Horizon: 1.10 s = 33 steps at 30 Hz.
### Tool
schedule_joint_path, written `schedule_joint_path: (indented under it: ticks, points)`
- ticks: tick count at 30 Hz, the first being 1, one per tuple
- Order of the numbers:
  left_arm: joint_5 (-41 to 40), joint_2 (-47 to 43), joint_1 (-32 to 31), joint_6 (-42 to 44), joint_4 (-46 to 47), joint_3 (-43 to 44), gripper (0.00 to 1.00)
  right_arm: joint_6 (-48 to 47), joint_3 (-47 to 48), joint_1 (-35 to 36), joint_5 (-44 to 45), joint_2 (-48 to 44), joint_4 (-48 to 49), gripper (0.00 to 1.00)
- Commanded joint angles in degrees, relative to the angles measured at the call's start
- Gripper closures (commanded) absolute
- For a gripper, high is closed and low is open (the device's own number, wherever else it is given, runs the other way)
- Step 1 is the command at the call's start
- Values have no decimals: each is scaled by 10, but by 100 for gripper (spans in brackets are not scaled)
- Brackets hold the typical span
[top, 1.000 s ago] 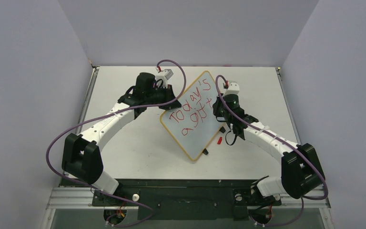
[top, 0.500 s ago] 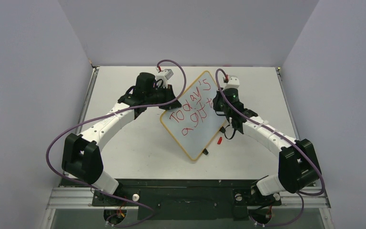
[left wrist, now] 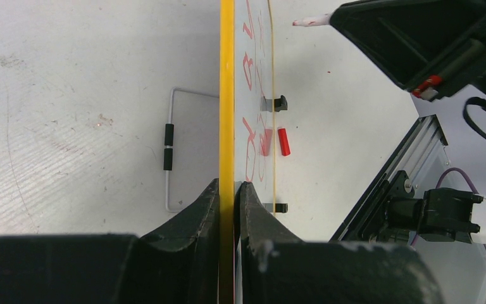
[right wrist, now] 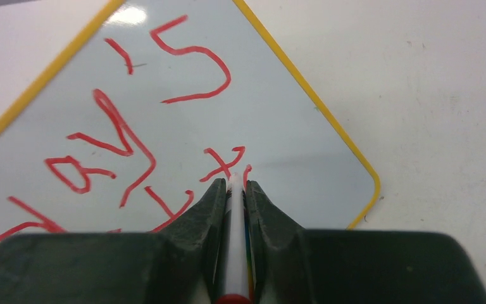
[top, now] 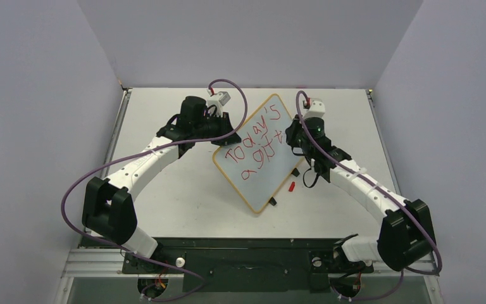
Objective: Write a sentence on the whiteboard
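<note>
The whiteboard (top: 262,183), white with a thin yellow-orange frame, sits slantwise at the table's middle. My left gripper (top: 226,137) is shut on its left edge, and the left wrist view shows the frame (left wrist: 227,95) edge-on between the gripper (left wrist: 229,185) jaws. The sentence (top: 254,143) in red reads "Today's a gift" in two lines. My right gripper (top: 293,135) is shut on a white marker (right wrist: 235,215). Its tip is just off the board by the last "t" (right wrist: 223,161), beside a short red stroke.
A red marker cap (top: 292,186) lies on the table by the board's right edge, near a black clip (top: 273,202). A bent wire stand (left wrist: 169,147) shows behind the board. Grey walls enclose the table on three sides.
The right arm has risen a little, carrying the marker up. The left arm and the board have stayed still.
</note>
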Motion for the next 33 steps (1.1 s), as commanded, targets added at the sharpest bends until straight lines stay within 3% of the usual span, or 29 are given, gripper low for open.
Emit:
schedule_joint_path:
  ticks: [1, 13, 33]
  points:
    - [-34, -15, 0, 54, 18, 4, 100, 18, -16, 13, -25, -58, 39, 100]
    - [-33, -19, 0, 54, 18, 2, 100, 30, 19, 69, -24, -11, 62, 100]
    - [-34, -18, 0, 54, 18, 1, 100, 15, 42, 67, 8, 18, 48, 100]
